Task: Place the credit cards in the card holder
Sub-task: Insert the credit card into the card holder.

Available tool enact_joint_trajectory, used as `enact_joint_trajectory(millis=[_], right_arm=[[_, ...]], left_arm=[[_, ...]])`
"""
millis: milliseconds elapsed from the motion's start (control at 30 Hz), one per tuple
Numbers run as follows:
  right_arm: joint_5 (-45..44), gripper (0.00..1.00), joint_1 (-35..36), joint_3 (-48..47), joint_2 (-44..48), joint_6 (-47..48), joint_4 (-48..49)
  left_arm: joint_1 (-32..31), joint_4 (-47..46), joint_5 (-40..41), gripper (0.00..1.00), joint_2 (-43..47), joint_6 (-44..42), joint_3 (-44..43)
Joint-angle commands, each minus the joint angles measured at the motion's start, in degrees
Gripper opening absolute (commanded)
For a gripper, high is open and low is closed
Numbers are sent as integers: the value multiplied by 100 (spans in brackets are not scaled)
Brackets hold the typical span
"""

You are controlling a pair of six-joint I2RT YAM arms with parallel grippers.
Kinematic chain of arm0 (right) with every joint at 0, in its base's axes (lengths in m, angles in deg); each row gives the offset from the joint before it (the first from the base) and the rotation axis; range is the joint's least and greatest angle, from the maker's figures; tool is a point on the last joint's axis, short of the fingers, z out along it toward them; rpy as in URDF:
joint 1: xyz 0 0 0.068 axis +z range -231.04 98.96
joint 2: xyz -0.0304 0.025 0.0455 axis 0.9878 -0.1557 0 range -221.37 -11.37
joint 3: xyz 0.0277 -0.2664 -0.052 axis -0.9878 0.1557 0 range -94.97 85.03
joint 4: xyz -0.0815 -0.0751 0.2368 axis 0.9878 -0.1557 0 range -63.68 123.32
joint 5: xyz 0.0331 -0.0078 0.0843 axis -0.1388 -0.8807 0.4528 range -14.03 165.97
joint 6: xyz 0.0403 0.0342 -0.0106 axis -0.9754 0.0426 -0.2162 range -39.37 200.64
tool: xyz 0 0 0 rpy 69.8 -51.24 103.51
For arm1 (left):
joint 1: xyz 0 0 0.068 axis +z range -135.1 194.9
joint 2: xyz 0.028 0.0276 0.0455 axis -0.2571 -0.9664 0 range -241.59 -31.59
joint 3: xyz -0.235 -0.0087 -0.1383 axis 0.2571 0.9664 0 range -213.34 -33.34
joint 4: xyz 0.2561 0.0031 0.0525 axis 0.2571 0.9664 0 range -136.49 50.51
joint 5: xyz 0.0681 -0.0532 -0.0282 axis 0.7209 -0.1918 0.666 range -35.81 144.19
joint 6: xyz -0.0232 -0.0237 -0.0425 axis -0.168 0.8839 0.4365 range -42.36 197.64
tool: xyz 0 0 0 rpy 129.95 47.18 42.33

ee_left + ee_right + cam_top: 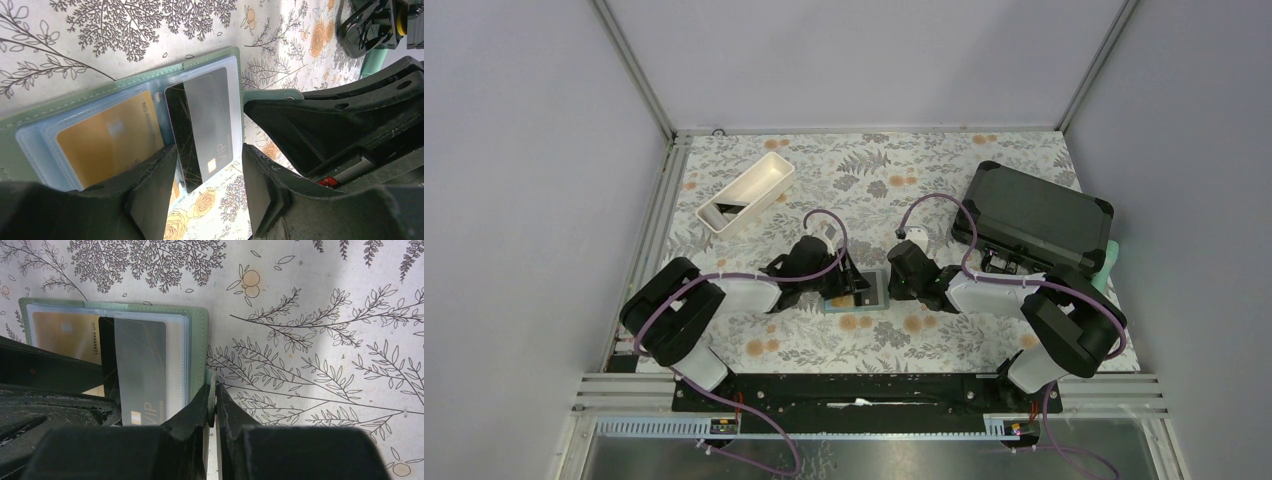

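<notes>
Cloth printed with ferns and orange blossoms covers the table (864, 180) under both my pincers. Beyond my right pincer (212, 395), off to its outer side and well apart from it, lies the black hard case (1036, 218), closed and flat. Well beyond my left pincer (209, 160), towards its outer side, the white tray (776, 168) sits at a slant. Something dark (724, 211) lies at the tray's nearer end, too small for me to tell what it is.

The sage-green card holder (201, 340) lies open on the cloth, right between my two pincers, with its pale translucent pockets facing up. My right pincer is pressed together on the holder's green side tab, and the thin strip shows between the two fingertips.

My left pincer is spread about halfway, its fingers standing either side of the near end of the dark card (200, 120). That card is partway into a pocket: the clear sleeve covers its right part, marked VIP, and a black strip along its left side sticks out. One finger's edge overlaps the card's corner and a narrow gap shows beside the other finger. I cannot tell whether either pad touches the card.

The gold card (107, 137) sits fully in the neighbouring pocket, just beside that same finger.
</notes>
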Motion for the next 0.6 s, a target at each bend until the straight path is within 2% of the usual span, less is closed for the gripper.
enact_joint_trajectory(millis=[0,567], right_arm=[[3,0,57,-77,-123,16,-212],[17,0,56,-79,-129,0,-211]], left_arm=[[-66,336,172,53,-156,-17,-130],[-286,468,217,53,-271,6,-433]])
